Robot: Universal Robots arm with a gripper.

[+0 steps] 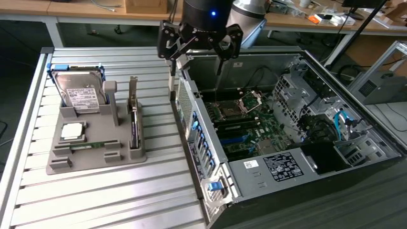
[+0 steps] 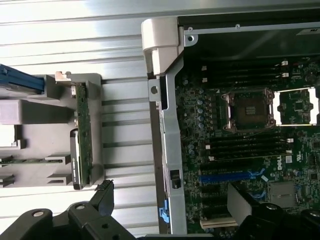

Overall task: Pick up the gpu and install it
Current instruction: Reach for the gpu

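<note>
The gripper [image 1: 196, 66] hangs at 12 o'clock in the exterior view, jaws spread wide with nothing between them, above the edge of the open computer case [image 1: 198, 138]. The gpu [image 1: 134, 125] stands on edge in the grey holder [image 1: 95, 161] (silver bracket uppermost), at 9 o'clock from the case and about 7 o'clock from the gripper, well clear of it. A hard drive [image 1: 79, 95] stands in the same holder, at 10 o'clock from the gpu. The wrist view has the gpu [image 2: 82, 135] edge-on, with bare slatted table [image 2: 125, 130] between it and the case wall

Slatted metal table [image 1: 95, 200]; wooden benches [image 1: 83, 10] behind
</note>
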